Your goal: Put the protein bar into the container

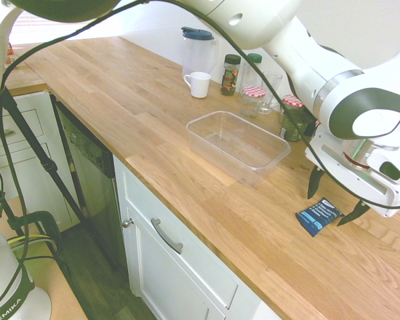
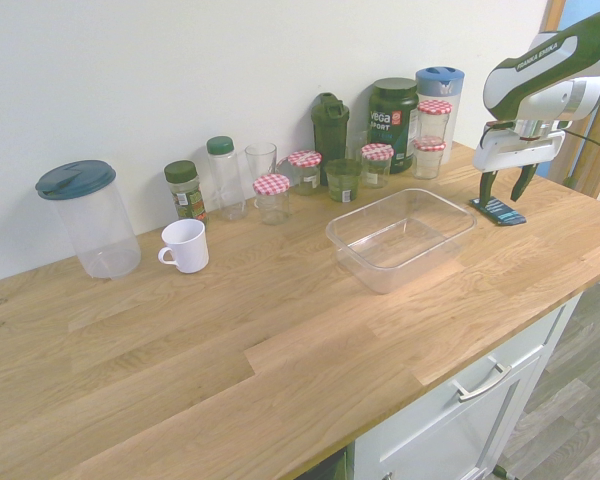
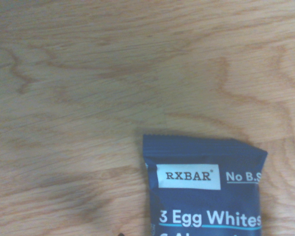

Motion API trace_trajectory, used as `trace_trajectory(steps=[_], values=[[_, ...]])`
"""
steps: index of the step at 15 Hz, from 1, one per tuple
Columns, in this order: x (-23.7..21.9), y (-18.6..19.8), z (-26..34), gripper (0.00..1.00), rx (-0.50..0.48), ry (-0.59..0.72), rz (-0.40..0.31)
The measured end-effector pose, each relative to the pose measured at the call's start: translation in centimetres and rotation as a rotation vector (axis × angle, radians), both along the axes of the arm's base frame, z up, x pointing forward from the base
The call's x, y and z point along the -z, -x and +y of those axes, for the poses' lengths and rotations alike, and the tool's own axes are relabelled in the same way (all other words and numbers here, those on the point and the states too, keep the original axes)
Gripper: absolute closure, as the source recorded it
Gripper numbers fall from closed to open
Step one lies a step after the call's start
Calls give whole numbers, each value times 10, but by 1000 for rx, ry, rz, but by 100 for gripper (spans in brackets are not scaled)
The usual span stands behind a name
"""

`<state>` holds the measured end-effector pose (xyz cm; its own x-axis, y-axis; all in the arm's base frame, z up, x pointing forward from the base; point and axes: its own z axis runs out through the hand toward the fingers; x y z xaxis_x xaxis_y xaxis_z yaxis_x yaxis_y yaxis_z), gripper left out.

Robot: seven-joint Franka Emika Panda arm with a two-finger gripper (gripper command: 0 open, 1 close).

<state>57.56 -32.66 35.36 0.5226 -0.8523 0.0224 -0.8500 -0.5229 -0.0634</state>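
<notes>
The protein bar (image 1: 319, 216) (image 2: 497, 211), a flat dark-blue packet with white print, lies on the wooden counter to one side of the container. My gripper (image 1: 333, 199) (image 2: 507, 187) hangs open right above it, one dark finger on each side, and holds nothing. In the wrist view the protein bar (image 3: 206, 191) fills the lower part of the picture, its white label and print readable. The container (image 1: 237, 145) (image 2: 401, 238), a clear shallow plastic tub, stands empty on the counter a short way from the bar.
Along the wall stand jars with red-checked lids (image 2: 305, 170), a green shaker (image 2: 331, 128), a dark tub (image 2: 393, 122), a glass (image 2: 261, 161), spice bottles (image 2: 185, 190), a white mug (image 2: 185, 246) and a clear pitcher (image 2: 86, 218). The counter's front edge (image 1: 187, 207) drops to white cabinets.
</notes>
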Motion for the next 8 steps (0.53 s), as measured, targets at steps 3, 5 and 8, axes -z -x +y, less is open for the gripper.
trace_trajectory(steps=[3,5,8], values=[[6,-4,3,0,-14,-5,5],[8,-5,6,0,-19,-8,7],[13,-7,8,0,-22,-9,12]])
